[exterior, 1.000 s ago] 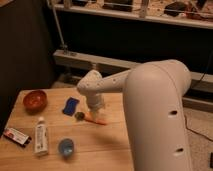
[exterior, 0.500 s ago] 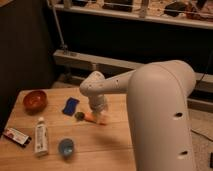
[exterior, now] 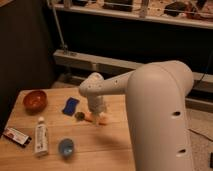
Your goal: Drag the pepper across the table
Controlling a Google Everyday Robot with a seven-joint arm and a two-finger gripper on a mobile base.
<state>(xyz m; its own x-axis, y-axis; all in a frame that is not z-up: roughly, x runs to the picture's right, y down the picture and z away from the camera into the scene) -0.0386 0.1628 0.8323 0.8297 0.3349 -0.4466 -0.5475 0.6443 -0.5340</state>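
Note:
The pepper (exterior: 90, 118) is a small orange tapered vegetable with a dark stem end, lying near the middle of the pale wooden table (exterior: 110, 150). My gripper (exterior: 97, 113) hangs from the white arm and is down over the pepper's middle, with orange showing on both sides of it. The jaws stand open above the pepper, not yet touching it.
A flat blue piece (exterior: 70, 105) lies just left of the pepper. An orange-red bowl (exterior: 34, 99) sits at the back left. A white tube (exterior: 40, 137), a small box (exterior: 16, 136) and a blue cup (exterior: 66, 147) are at the front left. The arm's bulky white body (exterior: 160, 120) fills the right side.
The gripper has barely moved, and the orange pepper lies where it was. The other objects have not moved.

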